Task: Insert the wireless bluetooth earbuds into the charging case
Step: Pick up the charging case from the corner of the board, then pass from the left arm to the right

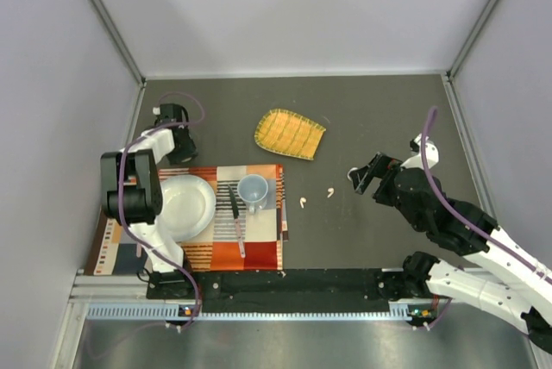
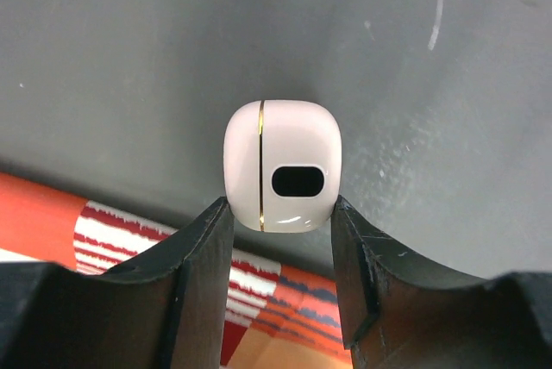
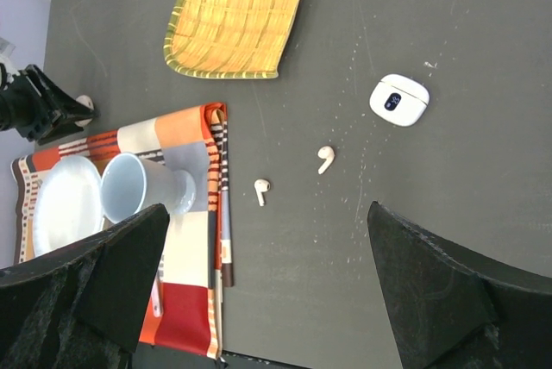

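Pinched between the left claw (image 2: 280, 214) fingers, a pale pink charging case (image 2: 281, 166), closed, gold seam upright, above the dark counter (image 2: 259, 33) beside the striped placemat (image 2: 112, 231). Spread wide and empty, the right claw (image 3: 267, 283), over two white earbuds (image 3: 261, 190) lying apart on the counter; a second white case (image 3: 399, 99) near them. Farther back, a woven yellow tray (image 3: 231, 20).

Dark grey tabletop (image 1: 379, 119); pale grey walls (image 1: 52, 84)
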